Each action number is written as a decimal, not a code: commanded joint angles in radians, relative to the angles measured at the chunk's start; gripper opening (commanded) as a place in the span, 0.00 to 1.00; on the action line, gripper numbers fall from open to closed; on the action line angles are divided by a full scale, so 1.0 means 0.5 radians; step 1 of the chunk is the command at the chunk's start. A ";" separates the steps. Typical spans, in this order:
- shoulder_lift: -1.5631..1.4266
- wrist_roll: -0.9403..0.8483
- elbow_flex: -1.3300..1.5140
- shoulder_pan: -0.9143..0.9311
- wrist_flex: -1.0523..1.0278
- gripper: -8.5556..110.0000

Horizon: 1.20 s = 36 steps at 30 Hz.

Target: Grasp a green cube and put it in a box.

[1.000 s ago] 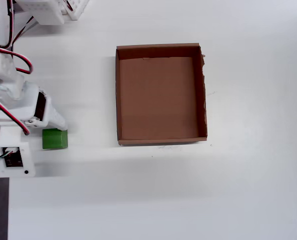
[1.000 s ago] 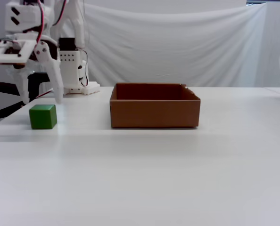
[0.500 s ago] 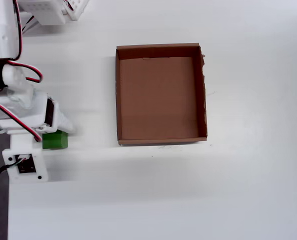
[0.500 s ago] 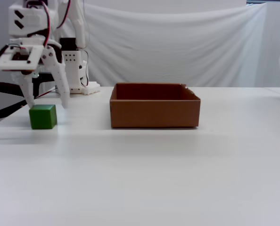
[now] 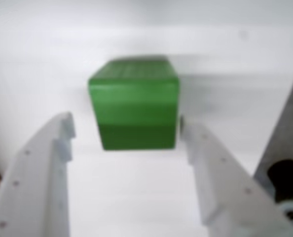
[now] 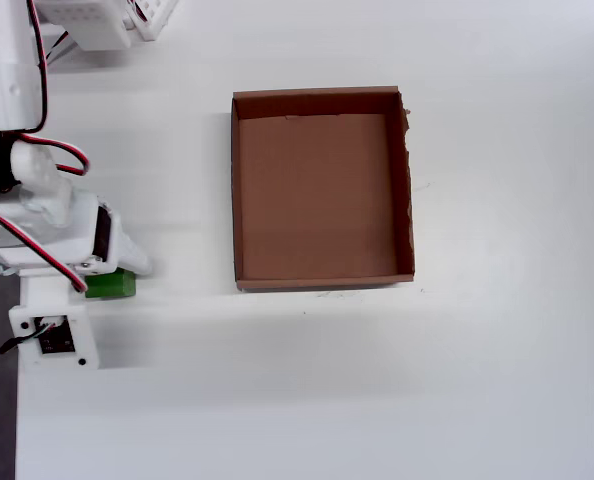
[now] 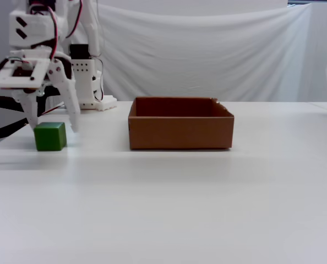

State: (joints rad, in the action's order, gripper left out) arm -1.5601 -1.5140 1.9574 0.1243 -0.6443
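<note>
In the fixed view, bare matte white table [image 7: 169, 198] fills the foreground. Further back, near the table's left edge, the green cube [image 7: 49, 136] sits flat on the surface, a small solid block with plain matte faces. The gripper [image 7: 53, 125] hangs right over it, its two white plastic fingers spread apart to either side, jaws open and holding nothing; the blurred wrist view shows the cube [image 5: 134, 103] between the fingertips with a gap on the left side. Well apart to the right, toward the table's middle, stands the box [image 7: 180, 132], a shallow rectangular brown cardboard tray with low walls. Its far right corner looks slightly ragged.
</note>
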 commanded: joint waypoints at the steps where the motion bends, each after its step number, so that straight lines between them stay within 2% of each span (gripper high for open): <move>1: -0.015 -0.021 -0.095 -0.021 0.061 0.30; 36: 0.117 -0.021 -0.135 -0.034 0.138 0.23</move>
State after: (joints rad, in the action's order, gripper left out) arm -1.4926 -1.5140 1.9390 0.1150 -0.5844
